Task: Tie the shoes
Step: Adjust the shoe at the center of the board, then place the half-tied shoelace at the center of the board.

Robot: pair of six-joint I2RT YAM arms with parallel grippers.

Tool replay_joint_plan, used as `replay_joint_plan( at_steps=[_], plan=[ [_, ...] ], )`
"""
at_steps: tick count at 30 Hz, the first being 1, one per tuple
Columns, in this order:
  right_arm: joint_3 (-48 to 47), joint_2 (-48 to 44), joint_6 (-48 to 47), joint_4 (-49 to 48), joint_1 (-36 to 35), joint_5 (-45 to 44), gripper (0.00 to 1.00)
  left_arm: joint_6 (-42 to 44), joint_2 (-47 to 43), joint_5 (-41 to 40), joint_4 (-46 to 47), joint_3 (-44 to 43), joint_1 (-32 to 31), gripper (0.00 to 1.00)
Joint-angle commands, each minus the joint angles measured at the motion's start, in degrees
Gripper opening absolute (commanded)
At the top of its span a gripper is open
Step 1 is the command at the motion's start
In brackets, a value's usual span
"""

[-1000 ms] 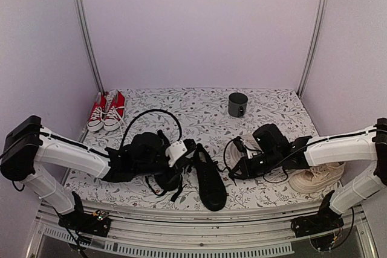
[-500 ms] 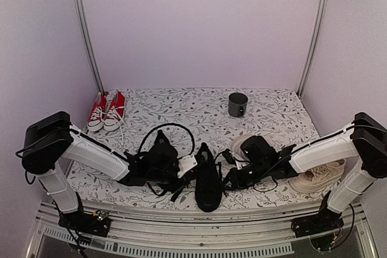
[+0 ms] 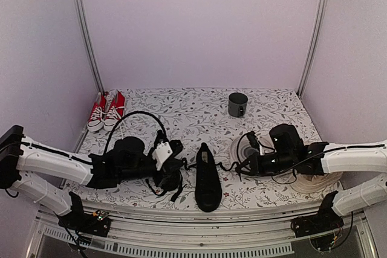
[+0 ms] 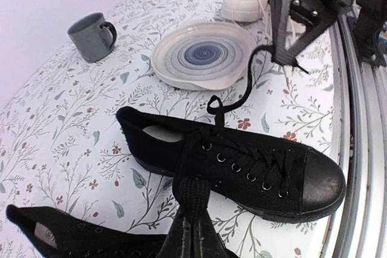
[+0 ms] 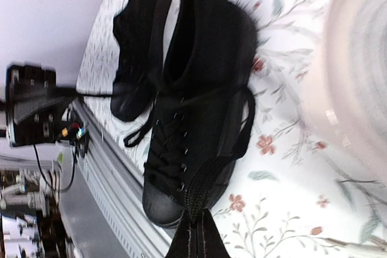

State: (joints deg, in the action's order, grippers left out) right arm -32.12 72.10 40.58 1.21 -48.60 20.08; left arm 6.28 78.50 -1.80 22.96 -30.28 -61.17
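I see nothing in the gray mug (image 4: 91, 36) or on the plate (image 4: 202, 54). One black shoe (image 3: 207, 176) lies mid-table; my left arm hides the other. Left gripper (image 4: 192, 229) and right gripper (image 5: 196, 234) each pinch a lace end.

I count: two black shoes (image 3: 207, 179) (image 3: 166, 176), two red sneakers (image 3: 106, 111), two cream sneakers (image 4: 245, 4), one grey mug (image 3: 237, 104), one plate (image 4: 202, 52), two claws (image 3: 180, 162) (image 3: 240, 167).
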Motion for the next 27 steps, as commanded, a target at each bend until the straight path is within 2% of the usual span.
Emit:
replay_joint_plan(
  at_steps=[1, 5, 11, 17, 21, 27],
  plan=[
    [4.91, -9.98, 2.56, 3.79, 8.04, -5.49, 0.01, -5.95, -8.86, -5.74, 0.11, 6.67, -0.48, 0.0],
    [11.9, -16.87, 6.46, 1.78, 14.15, -6.74, 0.01, -12.48, -14.32, -10.89, -0.15, 12.65, 0.2, 0.0],
    [21.01, -21.19, 16.4, -1.45, 15.67, -7.99, 0.01, -19.85, -16.91, -14.28, -1.79, 16.86, 4.73, 0.0],
    [27.19, -25.33, 21.39, -3.01, 18.3, -7.05, 0.01, -19.99, -20.12, -12.01, -0.11, 20.18, 12.2, 0.0],
    [29.4, -26.8, 24.51, -3.82, 19.62, -6.89, 0.01, -20.35, -19.05, -10.65, 1.06, 20.06, 14.65, 0.0],
    [28.19, -25.74, 22.93, -2.13, 20.12, -6.89, 0.01, -20.77, -15.55, -9.67, 1.2, 18.81, 16.08, 0.0]
  ],
)
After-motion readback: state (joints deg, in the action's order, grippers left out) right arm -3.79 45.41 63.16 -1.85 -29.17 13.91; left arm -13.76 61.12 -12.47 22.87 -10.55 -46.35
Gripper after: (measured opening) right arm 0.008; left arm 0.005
